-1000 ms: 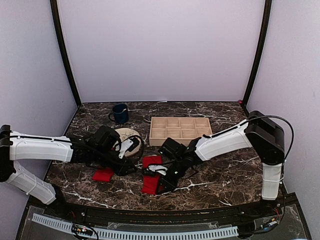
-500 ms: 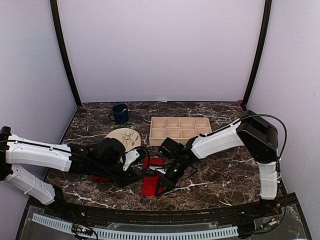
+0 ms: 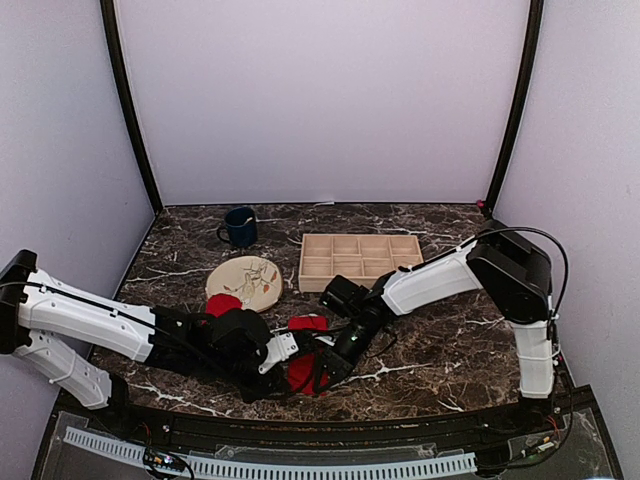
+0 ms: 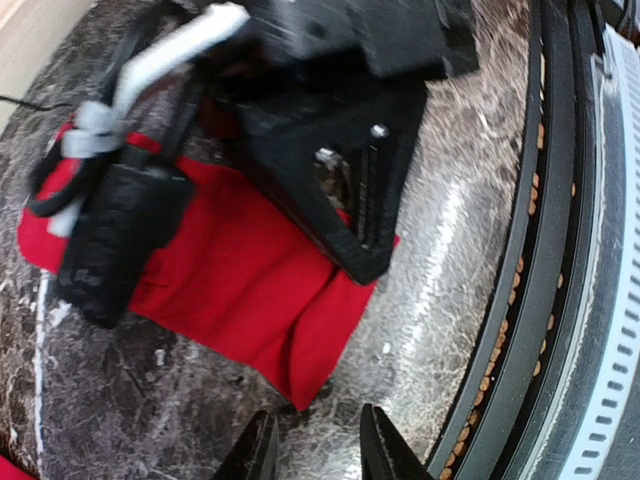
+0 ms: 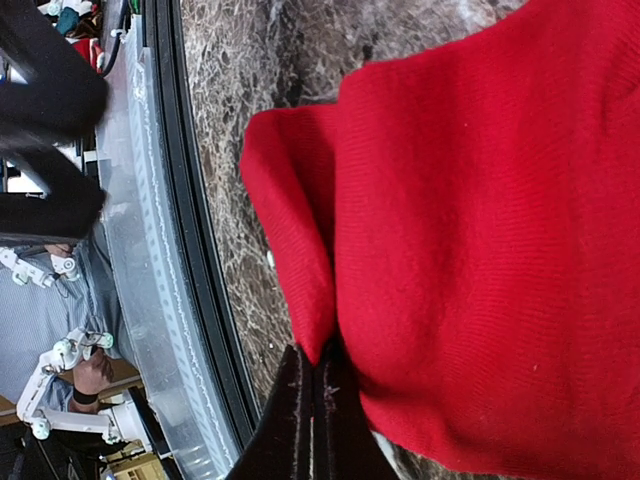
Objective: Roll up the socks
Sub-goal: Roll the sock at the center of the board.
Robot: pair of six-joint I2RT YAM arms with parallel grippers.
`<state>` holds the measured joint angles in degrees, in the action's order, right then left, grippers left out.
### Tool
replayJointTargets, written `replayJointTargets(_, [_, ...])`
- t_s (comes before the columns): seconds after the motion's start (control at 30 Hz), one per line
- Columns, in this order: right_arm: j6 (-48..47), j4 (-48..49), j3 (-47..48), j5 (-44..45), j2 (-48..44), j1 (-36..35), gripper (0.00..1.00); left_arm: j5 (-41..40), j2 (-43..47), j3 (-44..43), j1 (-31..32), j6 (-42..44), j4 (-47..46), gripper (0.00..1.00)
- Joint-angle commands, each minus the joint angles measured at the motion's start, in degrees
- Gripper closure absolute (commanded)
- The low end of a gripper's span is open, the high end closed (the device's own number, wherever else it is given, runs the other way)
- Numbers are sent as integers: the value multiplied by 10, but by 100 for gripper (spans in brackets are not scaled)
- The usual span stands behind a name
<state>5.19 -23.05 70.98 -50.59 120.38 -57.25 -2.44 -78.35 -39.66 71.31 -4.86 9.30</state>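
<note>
A red sock lies near the table's front edge, partly under both grippers. It also shows in the left wrist view and fills the right wrist view. My right gripper is shut on a fold at the sock's edge. My left gripper is open and empty, low over the table, with a corner of the sock just ahead of its gap. A second red sock shows by the plate, partly hidden behind my left arm.
A patterned plate, a blue mug and a wooden compartment tray stand behind the socks. The black rim and ribbed rail of the table's front edge run close beside the sock and both grippers.
My left arm has swung right and toward the front edge, up to the sock. The right gripper has stayed shut on the sock and shifted slightly left. The second sock now shows by the plate.
</note>
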Motion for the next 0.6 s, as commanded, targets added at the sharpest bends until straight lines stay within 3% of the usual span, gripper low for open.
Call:
replayJointTargets(0.0, [3, -24, 1, 9, 18, 5, 100, -23, -26, -27, 28, 42, 19, 70])
replayJointTargets(0.57, [-1, -29, 0, -3, 19, 5, 100, -66, -102, -53, 52, 130, -7, 71])
